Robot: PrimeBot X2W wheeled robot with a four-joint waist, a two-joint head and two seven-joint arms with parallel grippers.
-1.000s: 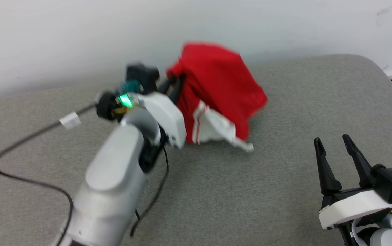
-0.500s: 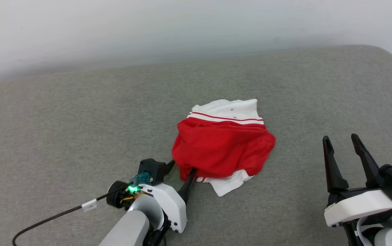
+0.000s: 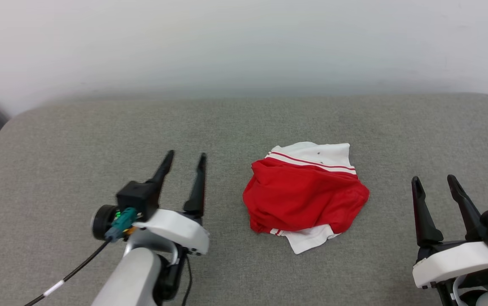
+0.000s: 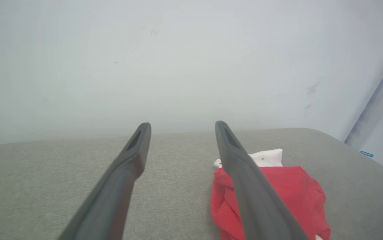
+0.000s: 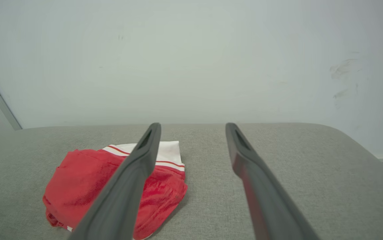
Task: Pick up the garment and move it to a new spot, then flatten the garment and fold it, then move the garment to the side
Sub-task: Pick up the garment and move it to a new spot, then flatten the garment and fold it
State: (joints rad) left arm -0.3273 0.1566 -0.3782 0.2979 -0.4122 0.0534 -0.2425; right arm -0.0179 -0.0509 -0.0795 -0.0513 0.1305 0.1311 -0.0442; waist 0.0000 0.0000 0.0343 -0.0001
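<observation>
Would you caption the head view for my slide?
Crumpled garment on grey fabric surface between open left hand and right hand.

The red-and-white T-shirt (image 3: 303, 199) is soft, matt cloth, and the grey cushion (image 3: 99, 140) is coarse woven fabric. The left gripper (image 3: 186, 155) has matt dark plastic fingers (image 3: 197, 182) and a smooth, glossy white shell (image 3: 176, 227).
</observation>
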